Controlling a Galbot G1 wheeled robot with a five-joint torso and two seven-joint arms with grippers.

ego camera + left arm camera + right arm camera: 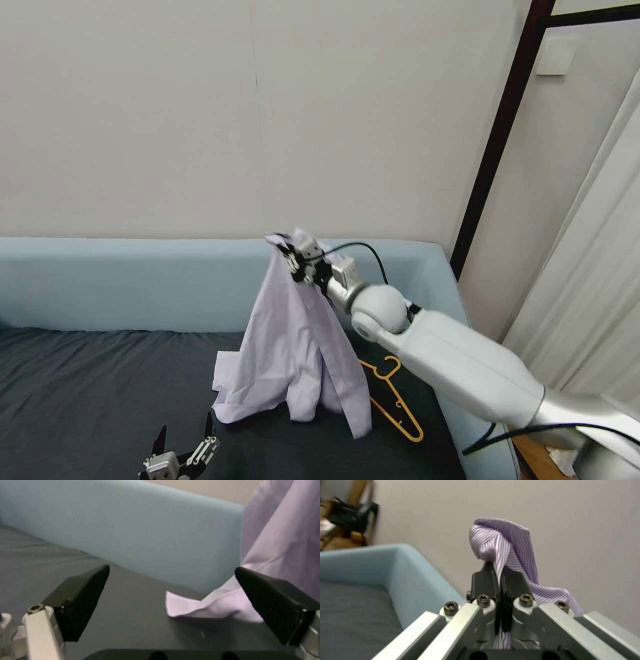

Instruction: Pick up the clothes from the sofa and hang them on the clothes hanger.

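A pale purple striped shirt (pixel 296 350) hangs from my right gripper (pixel 296 262), which is shut on its top above the sofa seat; its lower hem hangs clear above the dark cushion. The right wrist view shows the pinched fabric (pixel 506 551) bunched above the closed fingers (pixel 487 581). A yellow clothes hanger (pixel 396 398) lies flat on the cushion just right of the shirt, under my right arm. My left gripper (pixel 183 458) hovers low at the front of the seat, open, with the shirt's hem (pixel 215 605) hanging beyond its fingers (pixel 80 596).
The sofa has a light blue backrest (pixel 130 280) and right armrest (pixel 470 400) around a dark grey seat (pixel 90 400). A black door frame (pixel 495 140) and a pale curtain (pixel 590 290) stand to the right.
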